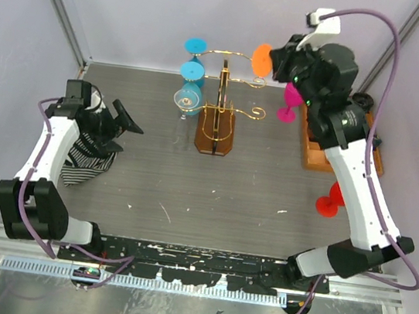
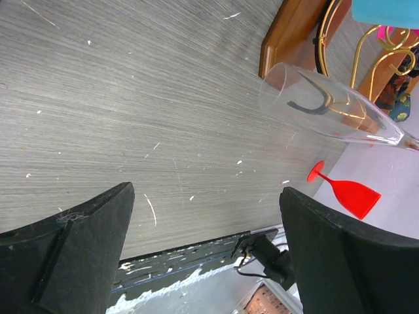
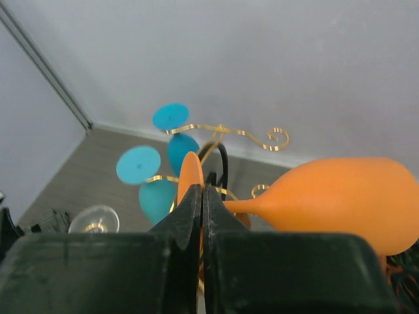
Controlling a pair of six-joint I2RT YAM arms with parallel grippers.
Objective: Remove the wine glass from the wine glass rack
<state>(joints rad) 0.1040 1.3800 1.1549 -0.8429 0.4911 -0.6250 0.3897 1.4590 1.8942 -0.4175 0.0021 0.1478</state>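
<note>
Nearest on the right, a red glass (image 1: 330, 201) sits on the table (image 1: 189, 193). On the left, a striped cloth (image 1: 84, 163) lies below the left hand (image 2: 206, 193), whose fingers stand wide apart with nothing between them. Further back in the middle stands the rack (image 1: 220, 108), gold wire on a brown wooden base. A clear glass (image 1: 186, 99) is just beside its left side, and two blue glasses (image 1: 193, 70) are on its left arms. A wooden tray (image 1: 315, 152) lies to the right, with a pink glass (image 1: 287, 107) near it. Farthest back, the right hand (image 3: 201, 196) is clamped on the stem of the orange wine glass (image 3: 334, 203), which lies sideways at the tip of the rack's upper right arm. I cannot tell whether it touches the wire.
</note>
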